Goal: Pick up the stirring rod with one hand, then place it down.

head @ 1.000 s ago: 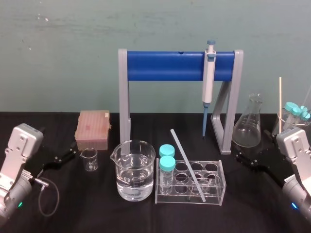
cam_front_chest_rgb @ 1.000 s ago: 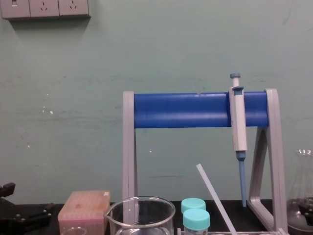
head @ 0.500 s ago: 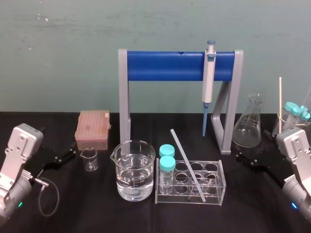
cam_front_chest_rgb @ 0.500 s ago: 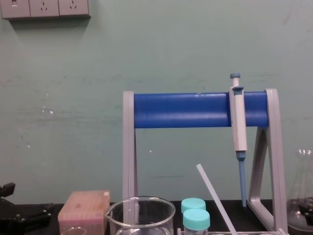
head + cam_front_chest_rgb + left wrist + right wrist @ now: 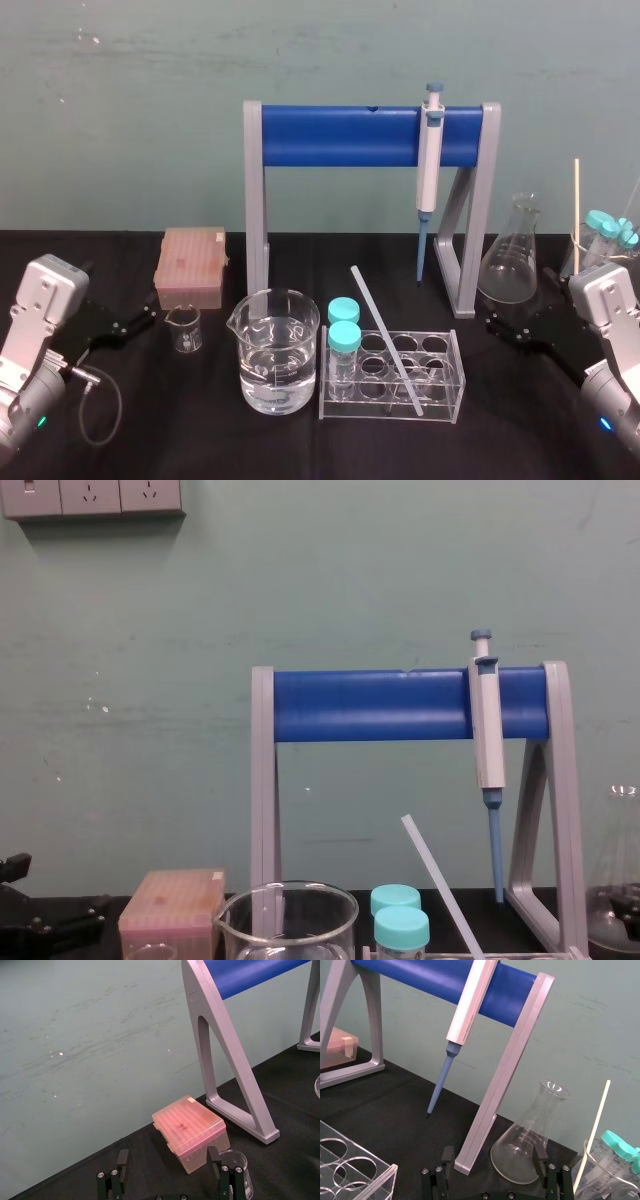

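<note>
The stirring rod (image 5: 386,340) is a thin translucent whitish stick leaning tilted in a clear tube rack (image 5: 447,392) at the table's middle front; its upper end (image 5: 432,872) rises beside two teal-capped tubes. My left gripper (image 5: 140,320) rests low at the far left, open, with nothing between its fingers (image 5: 122,1157). At the far right, well clear of the rod, my right gripper (image 5: 505,330) is also open and empty (image 5: 493,1157), in front of a glass flask.
A grey-and-blue stand (image 5: 340,136) holds a white-and-blue pipette (image 5: 429,170) behind the rack. A large beaker (image 5: 275,350) of water, a small beaker (image 5: 184,328) and a pink tip box (image 5: 190,265) sit left of centre. The flask (image 5: 512,262) stands right.
</note>
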Motion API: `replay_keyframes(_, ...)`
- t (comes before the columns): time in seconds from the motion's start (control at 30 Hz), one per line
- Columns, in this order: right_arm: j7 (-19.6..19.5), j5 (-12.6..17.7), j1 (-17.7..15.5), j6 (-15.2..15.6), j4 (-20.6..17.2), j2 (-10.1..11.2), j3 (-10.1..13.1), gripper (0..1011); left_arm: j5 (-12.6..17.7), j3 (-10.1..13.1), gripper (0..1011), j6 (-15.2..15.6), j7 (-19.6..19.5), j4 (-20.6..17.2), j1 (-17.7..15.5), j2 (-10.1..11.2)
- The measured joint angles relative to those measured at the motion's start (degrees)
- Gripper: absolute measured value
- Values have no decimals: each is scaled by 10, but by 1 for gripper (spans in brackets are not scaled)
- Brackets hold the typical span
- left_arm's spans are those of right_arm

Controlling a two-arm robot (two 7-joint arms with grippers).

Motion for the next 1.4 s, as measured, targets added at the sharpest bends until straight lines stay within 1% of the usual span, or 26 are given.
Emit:
replay_keyframes(0.8, 0, 0, 0, 0, 0, 0, 0, 1000, 0, 0, 1000, 0, 0, 0, 0, 0)
replay_keyframes(0.87, 7, 5, -1, 0, -3, 2, 6, 1000, 0, 0, 1000, 0, 0, 0, 0, 0)
replay_keyframes(0.9, 12, 11, -2, 1, -5, 3, 9, 1000, 0, 0, 1000, 0, 0, 0, 0, 0)
replay_keyframes(0.97, 30, 33, -5, 4, -14, 4, 19, 1000, 0, 0, 1000, 0, 0, 0, 0, 0)
replay_keyframes(1.03, 77, 90, -13, 16, -38, 4, 40, 1000, 0, 0, 1000, 0, 0, 0, 0, 0)
replay_keyframes(1.1, 100, 116, -16, 21, -49, 4, 48, 1000, 0, 0, 1000, 0, 0, 0, 0, 0)
replay_keyframes(1.17, 123, 137, -17, 26, -60, 3, 53, 1000, 0, 0, 1000, 0, 0, 0, 0, 0)
replay_keyframes(1.2, 147, 159, -18, 32, -71, 2, 56, 1000, 0, 0, 1000, 0, 0, 0, 0, 0)
replay_keyframes(1.27, 177, 183, -16, 44, -85, -1, 58, 1000, 0, 0, 1000, 0, 0, 0, 0, 0)
replay_keyframes(1.37, 206, 199, -12, 57, -95, -3, 56, 1000, 0, 0, 1000, 0, 0, 0, 0, 0)
replay_keyframes(1.4, 223, 206, -8, 68, -100, -4, 53, 1000, 0, 0, 1000, 0, 0, 0, 0, 0)
